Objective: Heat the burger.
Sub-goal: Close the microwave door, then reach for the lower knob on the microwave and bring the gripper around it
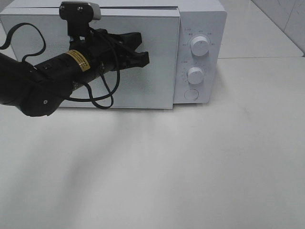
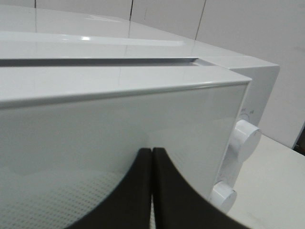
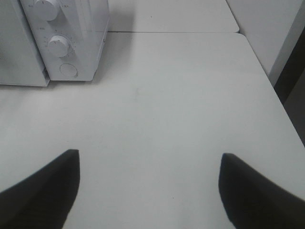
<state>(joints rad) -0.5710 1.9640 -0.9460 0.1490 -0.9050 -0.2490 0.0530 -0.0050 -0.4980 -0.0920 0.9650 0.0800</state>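
Note:
The burger is not in view in any frame. A white microwave point(image 1: 157, 90) stands at the back of the table, its door closed or very nearly so, with a thin dark gap along the door's top point(image 2: 119, 60). My left gripper point(image 1: 145, 57) is shut and empty, its tips together just in front of the upper part of the door point(image 2: 151, 150). My right gripper point(image 3: 148, 153) is open and empty, held above bare table to the right of the microwave point(image 3: 81, 43). It does not show in the exterior high view.
The microwave's panel has two round knobs point(image 1: 199, 46) point(image 1: 195, 74) and a round button point(image 1: 191, 94). The white table point(image 1: 190, 167) stretches in front. Its right edge point(image 3: 267, 81) borders a wall and a dark gap.

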